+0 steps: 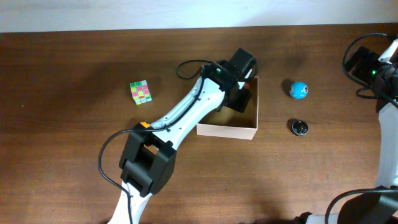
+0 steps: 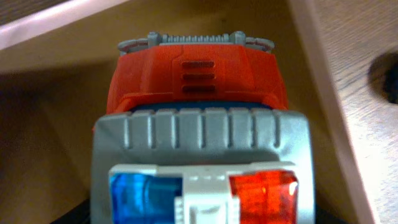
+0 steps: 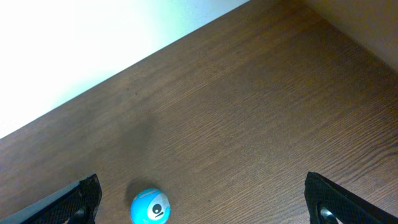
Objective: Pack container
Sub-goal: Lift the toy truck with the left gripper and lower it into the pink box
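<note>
White cardboard outside, tan-brown inside: the container (image 1: 227, 130) sits open-topped near the middle of the table (image 1: 62, 155).

Left arm (image 1: 186, 112) reaches in over the container's near-left corner. Left gripper (image 1: 239, 98) is above the box, toward its far wall.

Left wrist view is filled by a toy vehicle (image 2: 199, 124): orange-red body with three vent slots, ribbed grey panel, and a light bar with a blue lens beside a red one. Tan container walls and pale rim show around it, so the toy is over the box. A sliver of red also shows at the far wall in the overhead view. No fingers are visible around the toy, so I cannot tell whether the left jaws are closed or open.

Right arm (image 1: 388, 93) is well to the right of the container. Right gripper (image 3: 205, 202) is spread wide over bare wood, gripping nothing.

Blue ball (image 1: 299, 90) lies right of the container, near its far corner; it has a white patch with a dark dot, too small to read.

Dark round disc (image 1: 300, 127) lies right of the container, near its front corner.

Colour-tiled puzzle cube (image 1: 141, 92) lies well left of the container.
</note>
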{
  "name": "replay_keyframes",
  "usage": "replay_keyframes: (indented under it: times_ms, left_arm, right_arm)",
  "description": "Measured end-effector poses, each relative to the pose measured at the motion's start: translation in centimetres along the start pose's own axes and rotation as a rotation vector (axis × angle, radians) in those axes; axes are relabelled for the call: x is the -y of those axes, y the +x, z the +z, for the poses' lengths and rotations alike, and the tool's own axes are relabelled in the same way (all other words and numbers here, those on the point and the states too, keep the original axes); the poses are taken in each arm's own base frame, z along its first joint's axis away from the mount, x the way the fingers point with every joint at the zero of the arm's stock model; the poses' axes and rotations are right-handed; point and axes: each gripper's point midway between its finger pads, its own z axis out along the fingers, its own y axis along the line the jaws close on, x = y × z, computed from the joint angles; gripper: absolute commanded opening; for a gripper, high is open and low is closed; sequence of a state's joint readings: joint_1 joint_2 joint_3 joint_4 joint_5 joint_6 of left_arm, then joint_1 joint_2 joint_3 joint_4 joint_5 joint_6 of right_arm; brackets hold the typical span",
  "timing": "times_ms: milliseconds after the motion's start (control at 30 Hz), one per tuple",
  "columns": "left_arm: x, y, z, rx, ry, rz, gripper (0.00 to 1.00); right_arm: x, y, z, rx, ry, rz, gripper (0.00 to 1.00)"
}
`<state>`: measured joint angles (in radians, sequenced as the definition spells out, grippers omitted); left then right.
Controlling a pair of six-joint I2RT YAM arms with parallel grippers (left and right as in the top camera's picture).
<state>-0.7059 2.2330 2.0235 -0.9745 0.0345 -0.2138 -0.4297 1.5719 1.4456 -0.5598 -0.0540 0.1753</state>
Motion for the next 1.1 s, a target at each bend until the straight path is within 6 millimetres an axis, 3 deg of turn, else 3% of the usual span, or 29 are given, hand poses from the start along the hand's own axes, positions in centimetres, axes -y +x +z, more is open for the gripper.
replay_keyframes:
  times_ms: [167, 500, 833, 867, 900, 1000, 1067, 1100]
  left_arm:
    - [1.3, -0.6, 0.9, 0.028, 0.022, -0.005, 0.32]
    - [0.9, 0.9, 6.8, -0.033, -0.007, -0.135, 0.28]
    - [1.0, -1.0, 6.9, 0.045, 0.0, -0.178, 0.27]
    - [1.1, -1.1, 6.9, 0.049, 0.001, -0.178, 0.29]
    - [1.1, -1.1, 6.9, 0.051, 0.001, -0.178, 0.46]
    - [1.1, -1.1, 6.9, 0.051, 0.002, -0.178, 0.7]
    - [1.0, -1.0, 6.9, 0.047, -0.003, -0.178, 0.98]
    - [1.0, -0.9, 6.9, 0.042, -0.005, -0.18, 0.99]
  right_arm:
    - [0.0, 0.0, 0.0, 0.0, 0.0, 0.0, 0.99]
    - [0.0, 0.0, 0.0, 0.0, 0.0, 0.0, 0.99]
    - [0.0, 0.0, 0.0, 0.0, 0.0, 0.0, 0.99]
    - [0.0, 0.0, 0.0, 0.0, 0.0, 0.0, 0.99]
    - [0.0, 0.0, 0.0, 0.0, 0.0, 0.0, 0.99]
    - [0.0, 0.0, 0.0, 0.0, 0.0, 0.0, 0.99]
    - [0.0, 0.0, 0.0, 0.0, 0.0, 0.0, 0.99]
    - [0.0, 0.0, 0.0, 0.0, 0.0, 0.001, 0.99]
